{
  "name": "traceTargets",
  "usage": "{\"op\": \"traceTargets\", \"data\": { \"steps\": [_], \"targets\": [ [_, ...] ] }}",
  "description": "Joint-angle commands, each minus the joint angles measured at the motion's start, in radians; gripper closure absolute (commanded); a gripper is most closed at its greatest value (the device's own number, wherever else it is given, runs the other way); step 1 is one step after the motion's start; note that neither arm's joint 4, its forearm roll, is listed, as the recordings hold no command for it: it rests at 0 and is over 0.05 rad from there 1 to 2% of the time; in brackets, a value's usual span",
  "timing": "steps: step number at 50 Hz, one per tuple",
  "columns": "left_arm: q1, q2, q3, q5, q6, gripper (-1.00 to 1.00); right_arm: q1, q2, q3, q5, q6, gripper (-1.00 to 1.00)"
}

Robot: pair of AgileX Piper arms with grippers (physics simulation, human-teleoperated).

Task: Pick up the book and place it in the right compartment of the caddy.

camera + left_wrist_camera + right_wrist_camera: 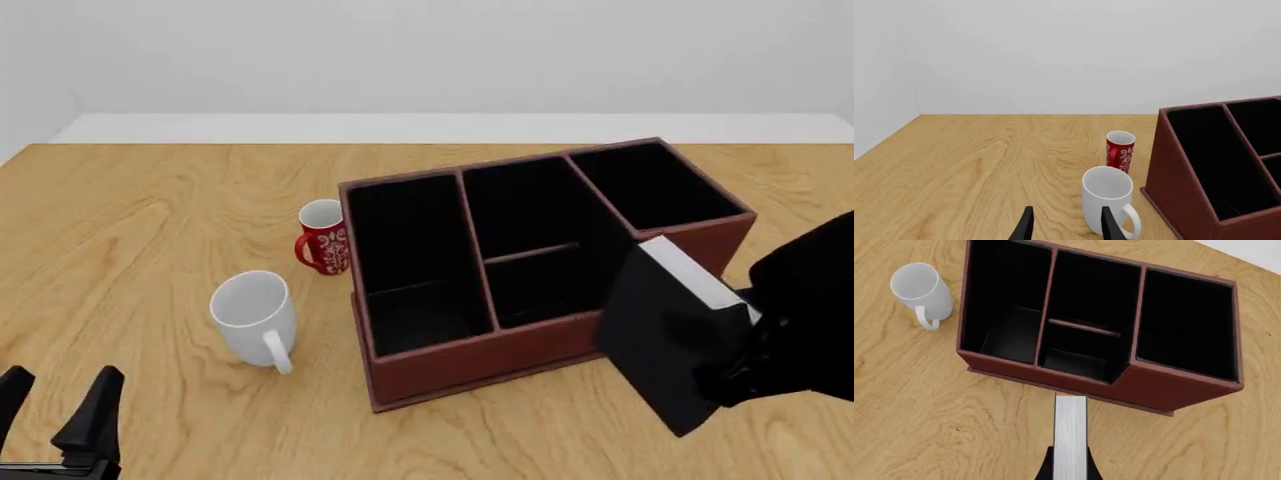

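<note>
Table (160, 210): I see a light wooden top under everything, with a pale wall behind it.

Caddy (454, 365): a big reddish-brown box with a black lining stands mid-table, turned a little askew. I count three bays side by side; the middle one has a crosswise divider.

Right compartment (654, 180): the bay at the caddy's right end, undivided, with the highest brown walls. Only black lining shows inside.

Right arm: its dark bulk fills the front view's right edge, in front of the caddy's right end.

Book (667, 340): black covers, white page edge. It hangs tilted off the table, in front of the caddy's near right corner and outside every bay.

Right gripper (1069, 462): my right wrist view shows its two black fingers pinching the book's covers, page edge up.

White mug (254, 318): upright, left of the caddy, handle toward me.

Red mug (322, 240): patterned, upright, beyond the white mug, just beside the caddy's left wall.

Left gripper (54, 415): low at the near left corner, jaws spread, holding nothing.
</note>
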Motion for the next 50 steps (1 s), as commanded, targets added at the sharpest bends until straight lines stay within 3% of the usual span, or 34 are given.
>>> {"op": "traceTargets", "data": {
  "steps": [1, 13, 14, 42, 50],
  "targets": [
    [0.000, 0.000, 0.000, 0.000, 0.000, -1.00, -0.058, -0.003, -0.163, 0.095, -0.022, 1.00],
    [0.000, 0.000, 0.000, 0.000, 0.000, -1.00, -0.120, 0.058, -0.379, 0.194, -0.095, 1.00],
    [0.000, 0.000, 0.000, 0.000, 0.000, -1.00, -0.153, 0.101, -0.482, 0.227, -0.120, 1.00],
    [0.000, 0.000, 0.000, 0.000, 0.000, -1.00, -0.244, 0.395, -0.838, 0.269, -0.237, 1.00],
    [0.000, 0.000, 0.000, 0.000, 0.000, -1.00, -0.273, 0.465, -0.877, 0.255, -0.260, 1.00]
  ]
}}
